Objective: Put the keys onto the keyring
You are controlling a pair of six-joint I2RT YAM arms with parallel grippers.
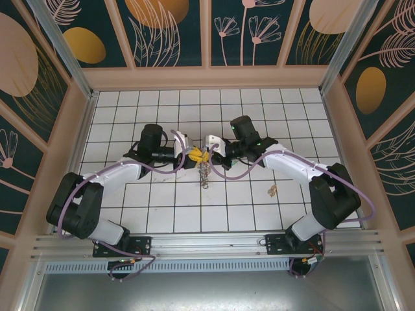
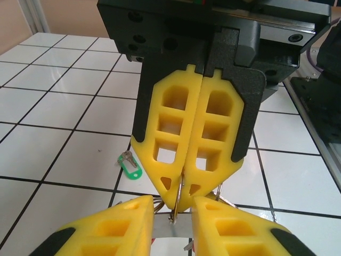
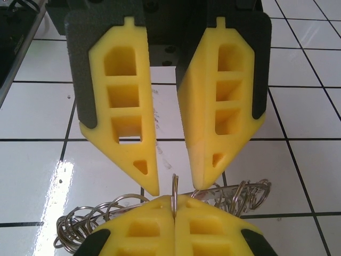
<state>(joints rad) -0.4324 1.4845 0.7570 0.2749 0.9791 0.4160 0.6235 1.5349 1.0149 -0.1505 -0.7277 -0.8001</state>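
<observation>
Keyring (image 1: 205,173) dangles over white tiled table (image 1: 162,207) (floral panels (image 1: 168,26) all round).

Shiny metal keyring (image 3: 250,193), glossy wht tiles (image 3: 32,176), matt yel. claw pads (image 3: 128,106)

The keyring (image 3: 175,184), a thin silvery hoop standing upright and edge-on with a fringe of small wire loops hanging from it, is pinched in the right gripper (image 3: 174,209), while a green-headed key (image 2: 129,165) lies flat at its 10 o'clock in the left wrist view and a small brass-coloured key (image 1: 273,190) lies at its 4 o'clock from above.
</observation>
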